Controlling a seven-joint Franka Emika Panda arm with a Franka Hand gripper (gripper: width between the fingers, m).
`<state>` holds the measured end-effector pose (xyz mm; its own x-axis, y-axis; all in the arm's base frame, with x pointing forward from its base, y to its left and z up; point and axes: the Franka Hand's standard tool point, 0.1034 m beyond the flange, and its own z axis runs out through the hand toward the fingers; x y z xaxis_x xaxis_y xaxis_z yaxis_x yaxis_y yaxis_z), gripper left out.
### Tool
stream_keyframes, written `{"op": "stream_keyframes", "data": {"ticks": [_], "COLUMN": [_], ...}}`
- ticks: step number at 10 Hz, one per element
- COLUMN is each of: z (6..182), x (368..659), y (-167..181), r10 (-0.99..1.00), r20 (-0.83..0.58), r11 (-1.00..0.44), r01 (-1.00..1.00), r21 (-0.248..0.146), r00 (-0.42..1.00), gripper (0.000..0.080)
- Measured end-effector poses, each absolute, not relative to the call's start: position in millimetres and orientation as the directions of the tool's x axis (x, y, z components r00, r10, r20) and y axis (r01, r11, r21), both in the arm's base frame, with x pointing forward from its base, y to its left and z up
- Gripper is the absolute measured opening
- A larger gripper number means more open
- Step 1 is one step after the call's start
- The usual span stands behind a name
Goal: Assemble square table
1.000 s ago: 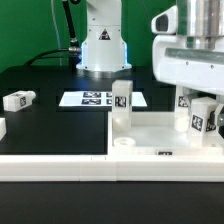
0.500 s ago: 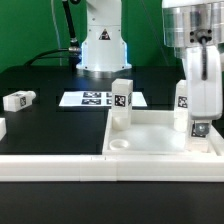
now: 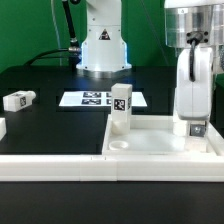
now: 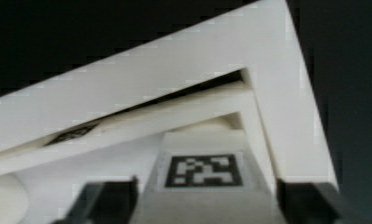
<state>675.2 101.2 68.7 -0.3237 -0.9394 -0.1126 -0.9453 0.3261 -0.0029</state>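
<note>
The square table top is seen on the black table, at the exterior view's right, with one leg upright at its far left corner. The gripper is over the near right corner; only the wrist view shows the tagged leg between its closed fingers.

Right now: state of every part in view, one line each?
Square top: flat on the table, rim up.
Mounted leg: upright in the top's corner.
Second leg: upright at another corner, between the fingers.
Gripper: closed on that leg.
Loose leg: lying on its side, apart from the top.
Marker board: flat, untouched.
</note>
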Motion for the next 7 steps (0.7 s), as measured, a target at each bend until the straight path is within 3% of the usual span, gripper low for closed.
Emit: {"op": "stream_keyframes", "data": {"ticks": [1, 2, 4, 7], "z": [78.9, 91.4, 116.3, 113.4], "x": [670, 665, 665, 664], "y": [98, 95, 90, 90], "r10": [-0.954, -0.964, -0.973, -0.974], "r20": [-0.119, -0.127, -0.141, -0.138], "r11": [0.279, 0.238, 0.187, 0.187], "r01": [-0.960, -0.971, -0.982, -0.982], "r21": [-0.011, -0.019, -0.033, -0.033], "r00": [-0.276, -0.234, -0.181, -0.181], "gripper": [0.0468, 0.0605, 0.0640, 0.0648]}}
